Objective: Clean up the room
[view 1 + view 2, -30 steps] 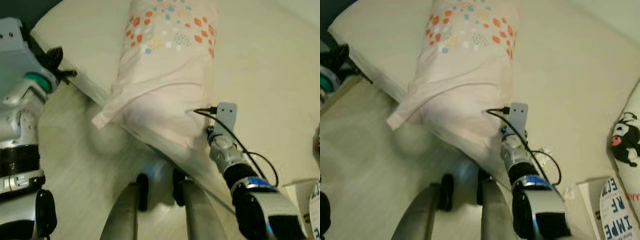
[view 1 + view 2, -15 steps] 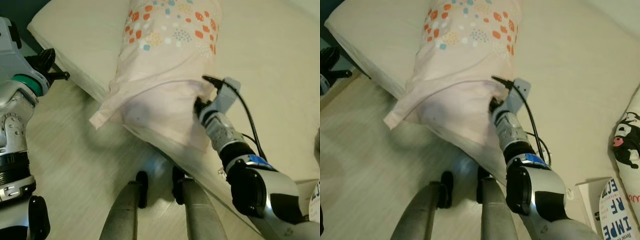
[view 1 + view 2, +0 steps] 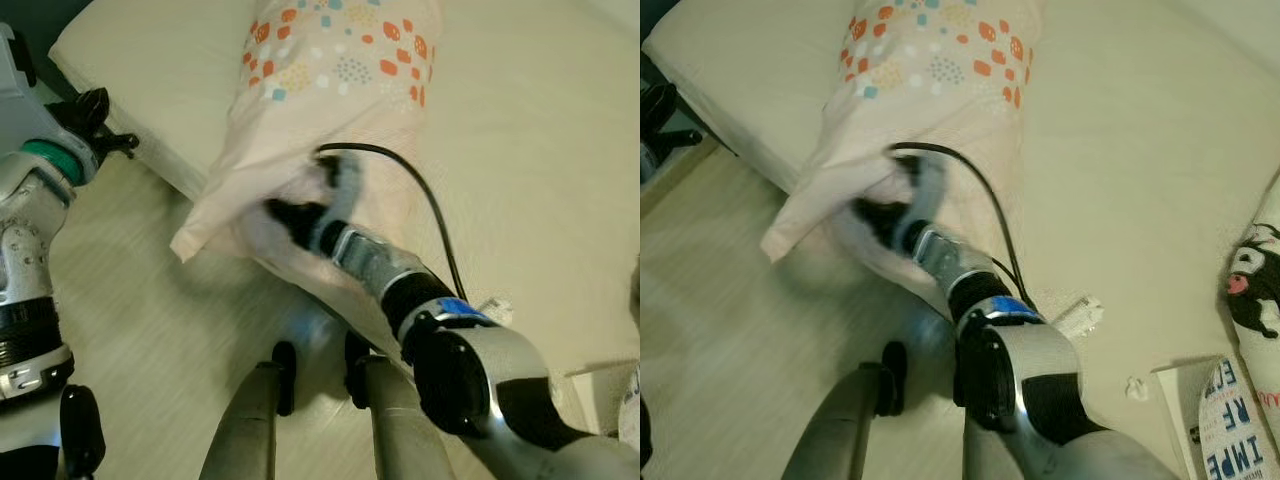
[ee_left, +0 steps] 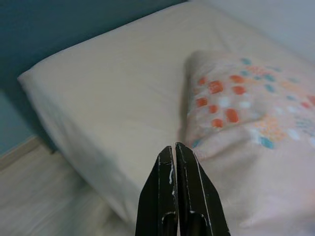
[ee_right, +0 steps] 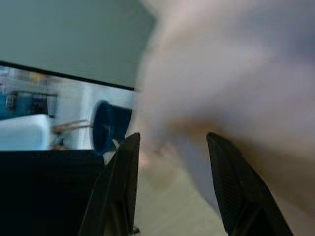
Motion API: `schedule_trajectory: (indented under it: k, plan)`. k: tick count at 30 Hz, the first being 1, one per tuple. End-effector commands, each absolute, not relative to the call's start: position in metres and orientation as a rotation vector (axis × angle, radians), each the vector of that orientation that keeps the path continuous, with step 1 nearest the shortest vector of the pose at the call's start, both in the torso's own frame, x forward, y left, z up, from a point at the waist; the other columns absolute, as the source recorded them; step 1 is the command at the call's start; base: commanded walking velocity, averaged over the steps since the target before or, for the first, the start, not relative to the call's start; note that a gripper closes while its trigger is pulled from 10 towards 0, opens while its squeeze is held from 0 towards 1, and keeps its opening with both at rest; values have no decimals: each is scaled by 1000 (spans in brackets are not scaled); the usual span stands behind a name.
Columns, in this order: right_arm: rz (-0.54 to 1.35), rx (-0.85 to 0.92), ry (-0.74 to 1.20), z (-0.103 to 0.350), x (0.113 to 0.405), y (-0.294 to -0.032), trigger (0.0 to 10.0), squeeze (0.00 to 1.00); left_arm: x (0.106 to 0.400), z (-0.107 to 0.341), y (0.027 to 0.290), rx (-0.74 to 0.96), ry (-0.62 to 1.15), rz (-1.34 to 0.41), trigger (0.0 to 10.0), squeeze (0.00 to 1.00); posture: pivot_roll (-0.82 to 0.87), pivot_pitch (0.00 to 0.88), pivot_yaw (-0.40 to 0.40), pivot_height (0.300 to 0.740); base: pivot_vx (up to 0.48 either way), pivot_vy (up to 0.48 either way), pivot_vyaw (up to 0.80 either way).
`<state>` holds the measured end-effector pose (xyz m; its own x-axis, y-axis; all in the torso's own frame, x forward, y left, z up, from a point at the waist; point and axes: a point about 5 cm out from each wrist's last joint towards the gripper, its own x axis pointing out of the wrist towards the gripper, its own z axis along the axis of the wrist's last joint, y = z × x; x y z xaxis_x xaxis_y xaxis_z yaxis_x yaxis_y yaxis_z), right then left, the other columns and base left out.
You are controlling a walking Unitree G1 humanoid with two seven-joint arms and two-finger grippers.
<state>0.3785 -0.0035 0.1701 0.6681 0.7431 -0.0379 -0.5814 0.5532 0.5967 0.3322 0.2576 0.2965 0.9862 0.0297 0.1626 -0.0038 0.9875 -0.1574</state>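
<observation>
The pillow (image 3: 335,110) lies on the mattress (image 3: 540,150), its near end overhanging the edge above the floor (image 3: 150,350). The right gripper (image 3: 285,213) is against that overhanging end; the left gripper (image 4: 174,157) is off to the left, beside the mattress corner. A booklet (image 3: 1230,420) lies at the far right.

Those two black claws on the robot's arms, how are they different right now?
The left gripper has its two long black fingers pressed shut; the right gripper has its fingers spread apart. The left one hangs by the cream mattress corner, touching nothing; the right one reaches across to the overhanging end of the pale pink pillow with orange and blue dots. Both have two long black fingers.
</observation>
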Motion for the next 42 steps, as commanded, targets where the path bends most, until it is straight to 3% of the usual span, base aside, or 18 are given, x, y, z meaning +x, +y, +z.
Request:
schedule_trajectory:
  k: [1,5,6,9,12,15,19,22,27,28,34,42]
  plan:
    - [979,709,167,203,373,22,10000,0,331,290,260,-166,-156,36,10000,0,91,463,78,740,0,0,0]
    - [1006,747,-7,237,380,14,10000,0,333,288,258,-178,-162,33,10000,0,72,437,72,740,0,0,0]
    - [943,701,-118,251,385,5,10000,0,334,285,255,-186,-162,32,10000,0,53,406,67,740,0,0,0]
    - [878,629,-167,256,388,0,10000,0,334,282,253,-183,-160,32,10000,0,39,384,63,740,0,0,0]
    - [643,444,-271,263,393,-14,10000,0,333,268,248,-162,-131,43,10000,0,13,339,56,740,0,0,0]
    - [532,410,-354,263,388,-21,10000,0,331,254,238,-132,-90,2,10000,0,1,295,54,740,0,0,0]
    - [518,369,-379,261,383,-22,10000,0,329,250,232,-118,-78,-24,10000,0,0,291,55,740,0,0,0]
    - [462,346,-473,249,359,-39,10000,0,324,240,216,-23,-90,-53,10000,0,-7,234,48,740,0,0,0]
    - [462,320,-498,246,350,-48,10000,0,324,238,212,3,-109,-50,10000,0,-18,210,42,740,0,0,0]
    - [490,297,-508,245,340,-63,10000,0,324,236,209,26,-129,-46,10000,0,-41,170,32,740,0,0,0]
    - [481,238,-514,242,327,-82,10000,0,323,231,209,57,-155,-20,10000,0,-49,135,19,740,0,0,0]
    - [501,183,-493,234,313,-88,10000,0,327,224,211,47,-174,37,10000,0,-62,79,-3,740,0,0,0]
